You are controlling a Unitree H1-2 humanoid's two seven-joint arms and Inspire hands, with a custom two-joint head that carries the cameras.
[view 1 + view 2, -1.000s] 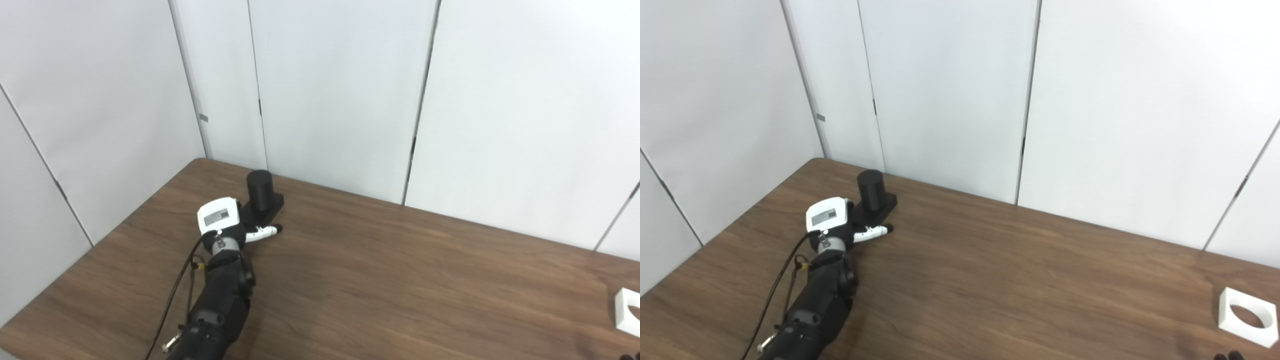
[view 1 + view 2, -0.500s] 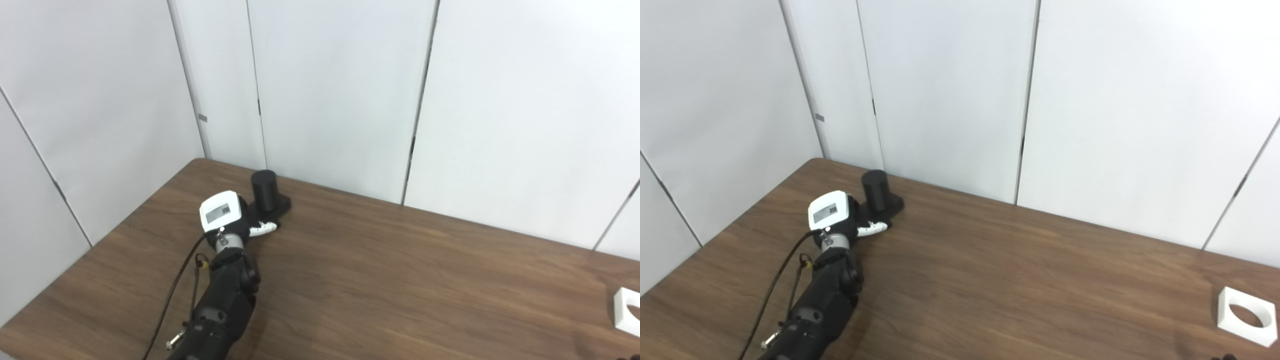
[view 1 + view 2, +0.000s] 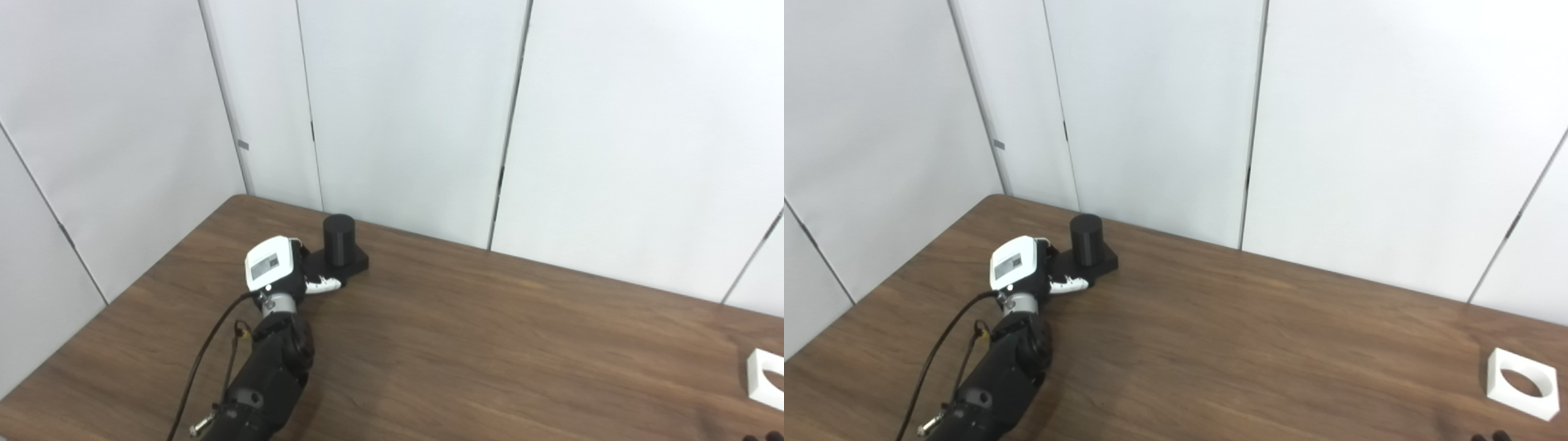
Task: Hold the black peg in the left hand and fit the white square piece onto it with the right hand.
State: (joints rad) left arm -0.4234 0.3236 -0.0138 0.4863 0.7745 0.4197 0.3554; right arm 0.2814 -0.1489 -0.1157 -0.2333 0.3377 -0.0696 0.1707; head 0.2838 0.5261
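Black peg base, left hand gripping

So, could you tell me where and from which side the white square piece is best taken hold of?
Probably by its outer walls, from above. The white square piece lies flat on the table near the right edge, round hole facing up, nothing beside it. The right robot hand, barely visible at the bottom edge, could pinch two opposite flat sides, keeping the hole free for the black peg.

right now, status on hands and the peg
Left hand at the peg base, grip unclear. Right hand barely in view at bottom right edge. White piece flat on table, far right. Nothing between.
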